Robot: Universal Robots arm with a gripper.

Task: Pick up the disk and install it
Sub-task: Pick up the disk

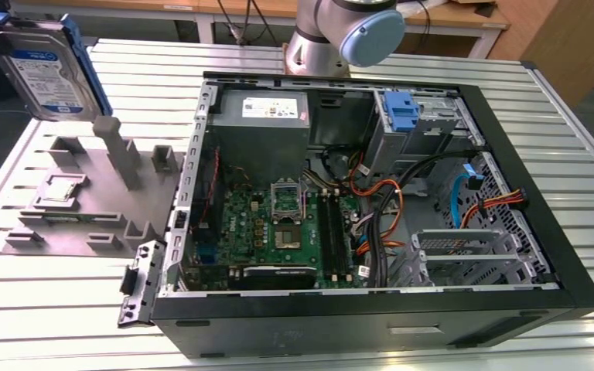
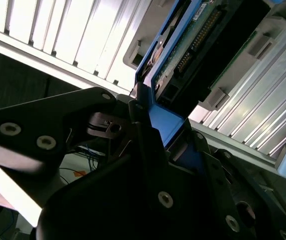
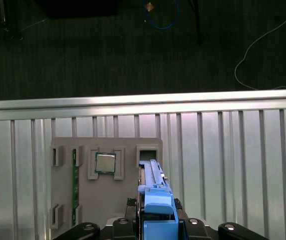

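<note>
Pickup done, installation pending: the tool (image 2: 145, 112) pinches the disk (image 1: 44, 69) by its blue frame, upper left of the exterior view, above the grey fixture (image 1: 70, 201), well apart from the open computer case (image 1: 328, 325).

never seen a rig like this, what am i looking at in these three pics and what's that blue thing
This is a robot arm at a slatted metal table. The exterior view, from a camera off the arm, shows an open computer case and, at that view's left, a grey parts holder. Both wrist views come from cameras riding on the arm. The blue thing is the plastic frame of the disk, a hard drive, which the tool is clamped on. In the exterior view it hangs in the air above the holder. The first wrist view looks down past it onto the holder, where a processor chip and a green memory stick sit in pockets.
</note>
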